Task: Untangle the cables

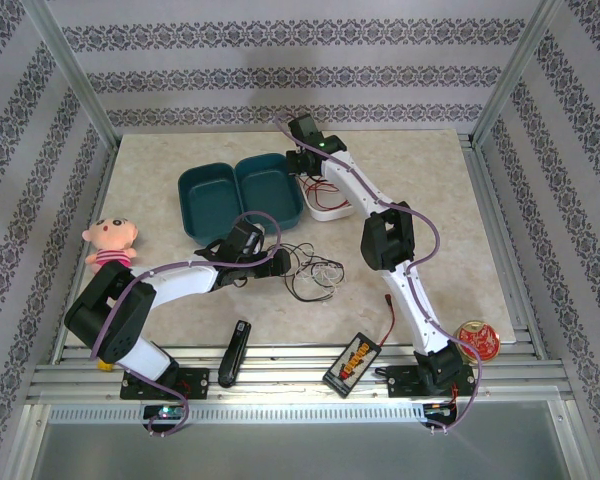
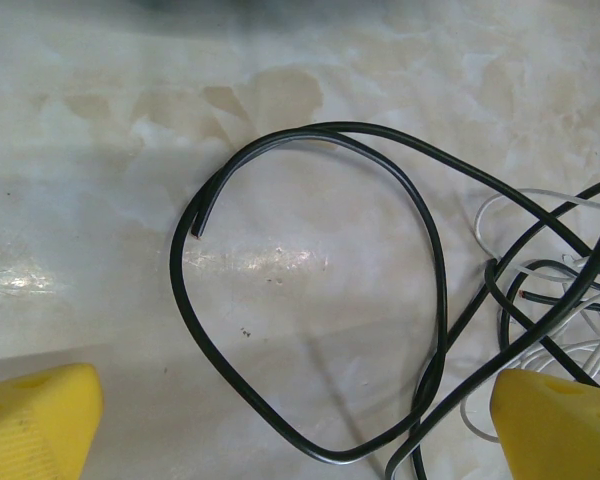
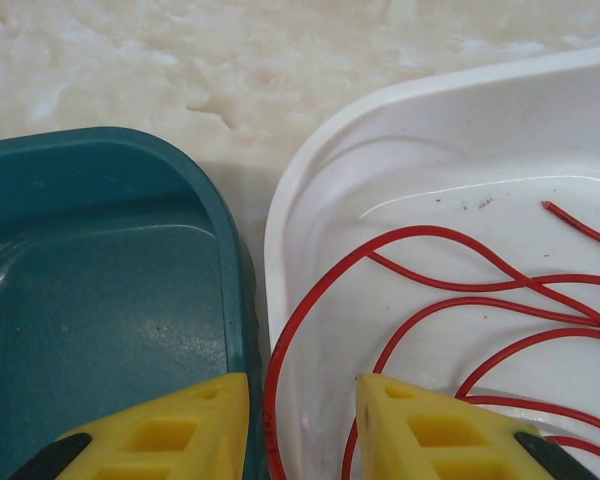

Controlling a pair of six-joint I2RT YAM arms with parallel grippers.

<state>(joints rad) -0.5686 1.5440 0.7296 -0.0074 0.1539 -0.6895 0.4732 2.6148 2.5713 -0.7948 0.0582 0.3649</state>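
Observation:
The black cable (image 2: 325, 130) lies in a wide loop on the table, crossing the white cable (image 2: 540, 195) at the right of the left wrist view. From above, that black and white tangle (image 1: 315, 275) sits mid-table, just right of my left gripper (image 1: 280, 262). The left gripper (image 2: 295, 400) is open wide, its yellow fingers (image 2: 40, 420) on either side of the black loop's lower bend. The red cable (image 3: 420, 232) lies coiled in a white tray (image 3: 310, 160). My right gripper (image 3: 302, 400) hangs over the tray's left rim, fingers apart, with one red loop passing between them untouched.
Two teal containers (image 1: 240, 195) stand side by side left of the white tray (image 1: 330, 210). A doll (image 1: 110, 240) lies at the left edge. Near the front are a black bar (image 1: 235, 352), a black-and-yellow box (image 1: 352, 362) and a red tin (image 1: 477, 340).

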